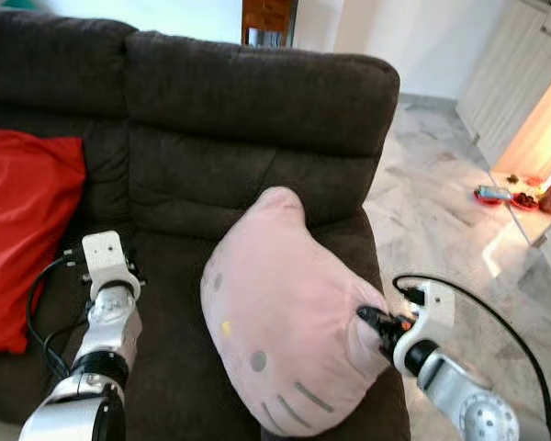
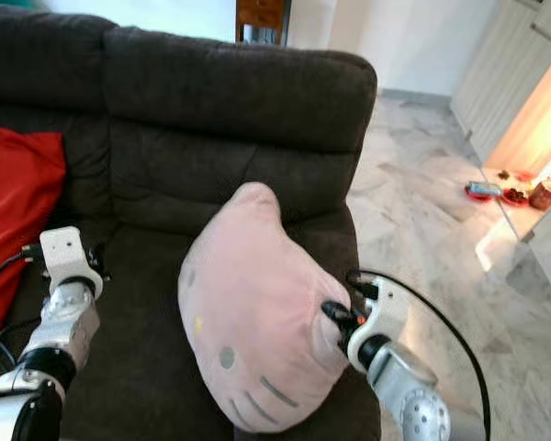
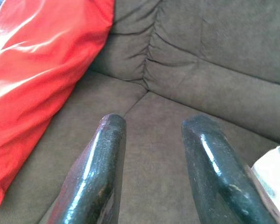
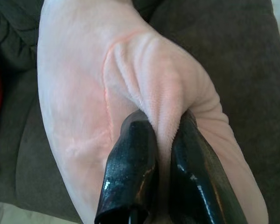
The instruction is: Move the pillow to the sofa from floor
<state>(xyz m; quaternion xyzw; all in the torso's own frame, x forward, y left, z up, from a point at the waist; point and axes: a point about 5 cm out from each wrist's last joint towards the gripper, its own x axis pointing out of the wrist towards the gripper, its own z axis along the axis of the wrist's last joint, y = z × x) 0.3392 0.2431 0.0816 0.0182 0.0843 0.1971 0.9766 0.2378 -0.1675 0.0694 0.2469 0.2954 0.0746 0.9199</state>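
A pink cat-face pillow (image 1: 280,322) leans on the seat of the dark brown sofa (image 1: 257,101), at its right end. My right gripper (image 4: 164,127) is shut on a pinched fold of the pillow's right edge, its fingers (image 4: 130,158) pressed on either side of the plush fabric. My left gripper (image 3: 154,126) hangs open over the sofa seat to the left of the pillow, with nothing between its fingers; the left arm (image 1: 106,317) reaches in from the lower left.
A red cushion (image 1: 23,220) lies against the sofa's left side. Marble floor (image 1: 441,202) stretches to the right of the sofa, with small colourful items (image 1: 523,195) on a low white surface at the far right. A wooden piece of furniture (image 1: 268,18) stands behind the sofa.
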